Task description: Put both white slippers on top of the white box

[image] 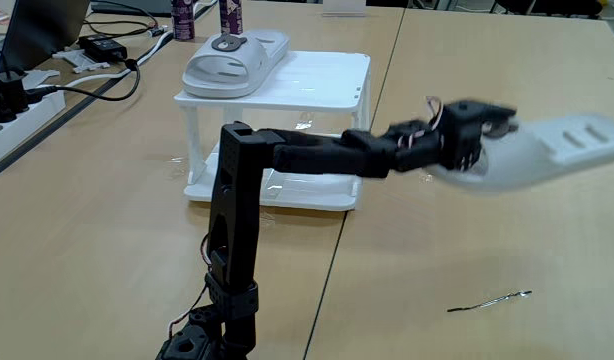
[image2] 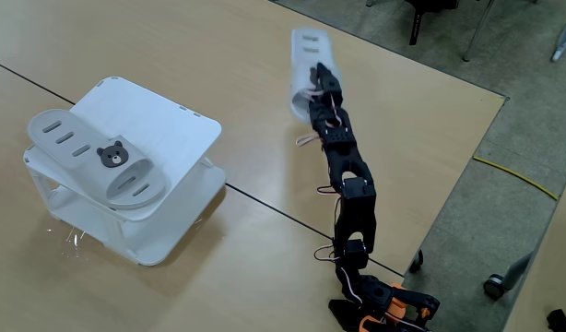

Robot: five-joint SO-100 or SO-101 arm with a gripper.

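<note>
Both fixed views show the black arm [image: 287,155] stretched out over the table [image: 467,250], its gripper [image: 482,135] pinching one white slipper [image: 557,150] and holding it off the tabletop. From the front-facing fixed view, this slipper extends to the right of the gripper, blurred, with two oval slots visible near its far end. From the high fixed view, the same slipper [image2: 308,65] lies beyond the gripper [image2: 317,83], toward the top of the picture, well apart from the white box [image2: 163,138].

The second slipper [image: 232,60] rests on the flat top of the box [image: 307,85], along its left part in the front-facing view. It is white with oval slots; the high fixed view shows a dark bear face [image2: 111,155] on its strap, a detail that is small and unclear in the other view.

The front-facing fixed view adds cables and a power strip [image: 17,105] at the left, two cans [image: 207,18] behind the box, and a thin wire [image: 487,300] lying on the table at lower right. The high fixed view adds the floor with a yellow cable [image2: 513,175].
</note>
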